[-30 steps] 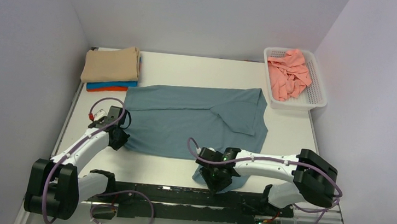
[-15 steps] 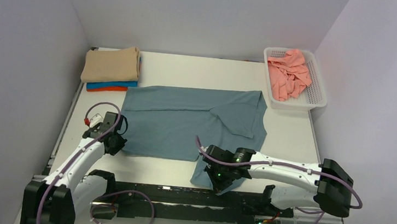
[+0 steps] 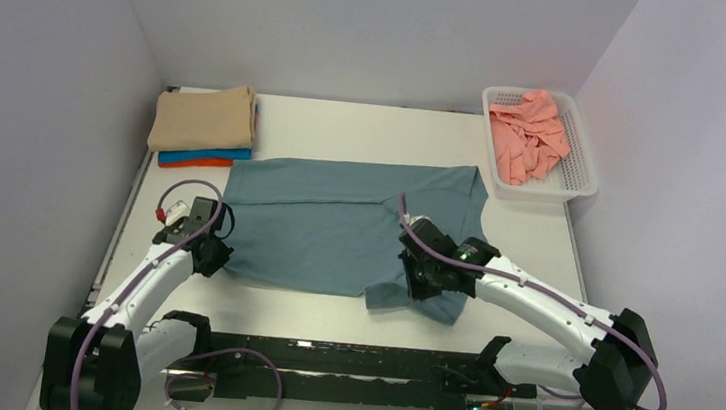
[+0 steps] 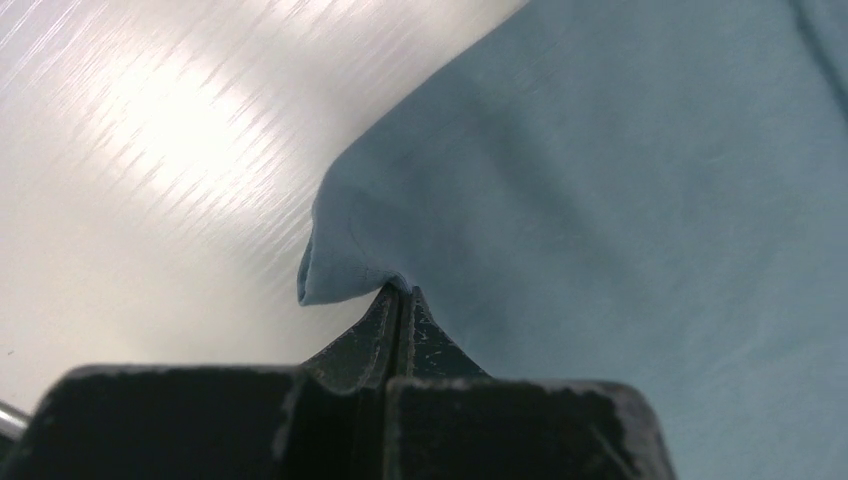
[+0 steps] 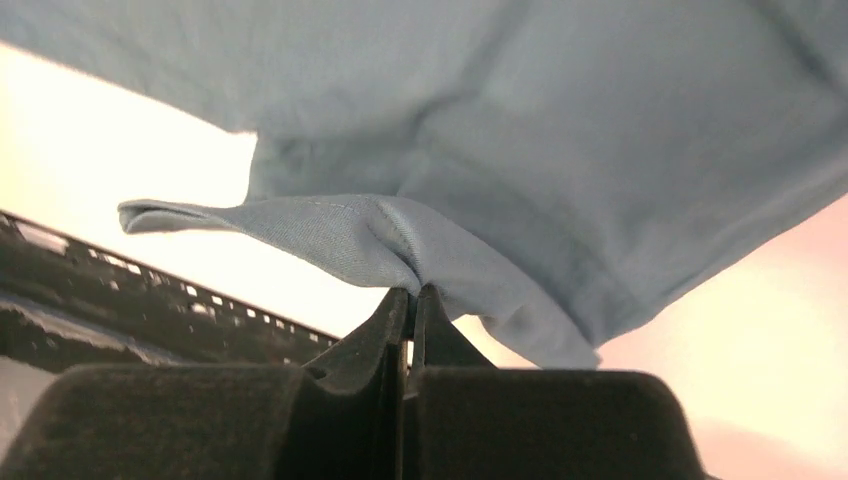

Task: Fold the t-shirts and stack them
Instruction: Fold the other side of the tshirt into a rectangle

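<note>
the right gripper [image 3: 430, 275] has swung closer to the basket [image 3: 583, 186], dragging a corner of the teal-grey tee [image 3: 327, 224], jaws clamped on that fold. the tee lies spread just left of the basket; the left gripper [image 3: 210, 257] pinches its corner farthest from it. likely light, limp cloth: grip hemmed corners.

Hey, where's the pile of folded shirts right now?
In the top view, the folded stack sits at the far left corner of the table, just beyond the spread teal-grey t-shirt, opposite the white basket.
</note>
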